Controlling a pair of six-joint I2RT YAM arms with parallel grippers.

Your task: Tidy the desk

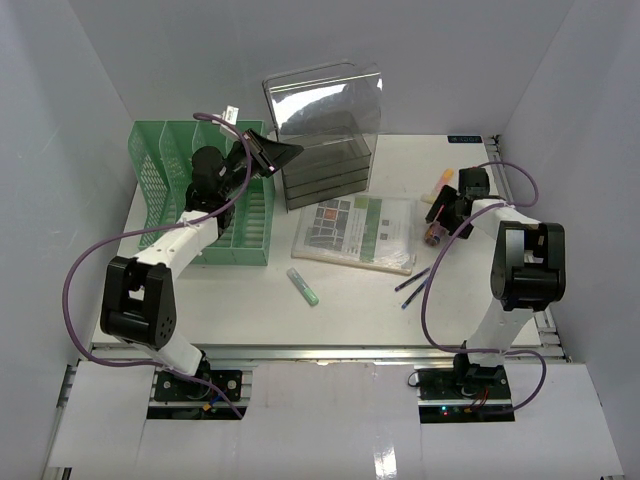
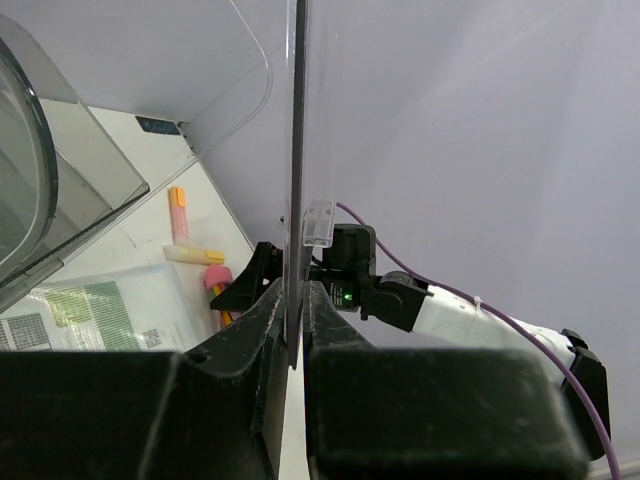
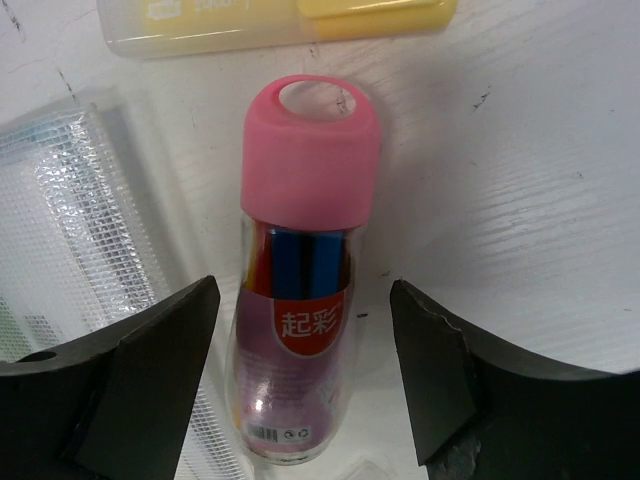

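Note:
The white desk (image 1: 350,310) holds scattered stationery. My left gripper (image 1: 272,155) is raised beside the green rack. It is shut on the lower edge of the drawer box's clear lid, which is held open. In the left wrist view the lid (image 2: 295,150) sits edge-on between the closed fingers (image 2: 270,320). My right gripper (image 1: 440,215) is open, low over a clear tube of coloured pencils with a pink cap (image 3: 305,200). The tube lies flat on the desk between the two fingers (image 3: 160,350), touching neither.
A green mesh file rack (image 1: 200,190) stands at the left and a clear grey drawer box (image 1: 325,175) at the back. A sleeved booklet (image 1: 355,232), a green marker (image 1: 303,286) and two purple pens (image 1: 415,285) lie mid-desk. A yellow pen (image 3: 280,20) lies beyond the tube.

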